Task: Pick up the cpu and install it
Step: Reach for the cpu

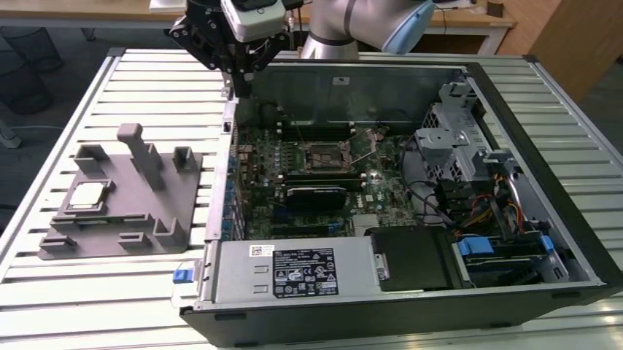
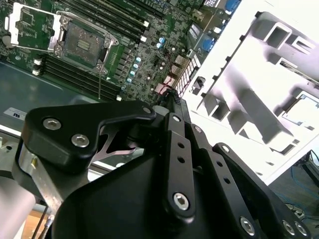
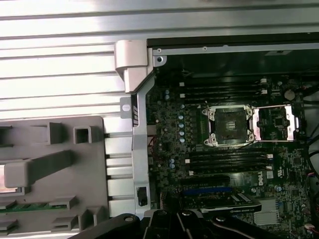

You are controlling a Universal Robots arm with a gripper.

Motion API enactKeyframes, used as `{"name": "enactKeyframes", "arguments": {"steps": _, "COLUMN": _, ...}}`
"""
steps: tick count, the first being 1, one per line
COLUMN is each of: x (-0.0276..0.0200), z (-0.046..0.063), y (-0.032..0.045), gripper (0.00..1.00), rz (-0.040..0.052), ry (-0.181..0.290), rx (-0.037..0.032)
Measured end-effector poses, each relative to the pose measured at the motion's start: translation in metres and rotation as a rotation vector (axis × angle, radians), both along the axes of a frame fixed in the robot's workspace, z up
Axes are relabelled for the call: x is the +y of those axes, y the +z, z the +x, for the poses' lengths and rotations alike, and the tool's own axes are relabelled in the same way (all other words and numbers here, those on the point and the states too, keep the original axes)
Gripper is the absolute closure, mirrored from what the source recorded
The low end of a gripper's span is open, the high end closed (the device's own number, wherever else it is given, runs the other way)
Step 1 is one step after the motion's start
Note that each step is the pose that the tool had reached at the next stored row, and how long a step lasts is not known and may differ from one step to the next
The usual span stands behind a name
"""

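Observation:
The cpu [image 1: 87,195], a small square chip with a pale silver top, lies flat in a recess of the grey pegged tray [image 1: 122,237] at the exterior view's left. My gripper [image 1: 238,86] hangs above the far left corner of the open computer case [image 1: 389,313], well away from the chip. Its fingers [image 2: 172,99] come together in a point, shut with nothing between them. On the green motherboard the CPU socket [image 1: 326,153] [image 3: 229,124] [image 2: 82,42] stands with its metal frame [image 3: 286,124] swung open and nothing in it.
Inside the case, memory slots [image 3: 224,92] flank the socket. A black module [image 1: 316,197] sits in front of it, and drive cages and cable bundles [image 1: 467,168] fill the exterior view's right. The case and tray rest on a slatted metal table [image 1: 98,306].

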State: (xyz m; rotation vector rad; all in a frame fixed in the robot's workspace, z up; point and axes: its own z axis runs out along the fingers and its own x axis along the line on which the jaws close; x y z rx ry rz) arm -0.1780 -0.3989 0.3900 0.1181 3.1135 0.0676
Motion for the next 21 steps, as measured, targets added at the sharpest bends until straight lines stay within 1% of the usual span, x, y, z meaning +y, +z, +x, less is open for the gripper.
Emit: {"name": "enactKeyframes", "arguments": {"steps": 21, "x": 0.0000, "z": -0.011, "y": -0.0006, "gripper": 0.89, "rz": 0.0000, "ry": 0.000, "rx": 0.0000}}
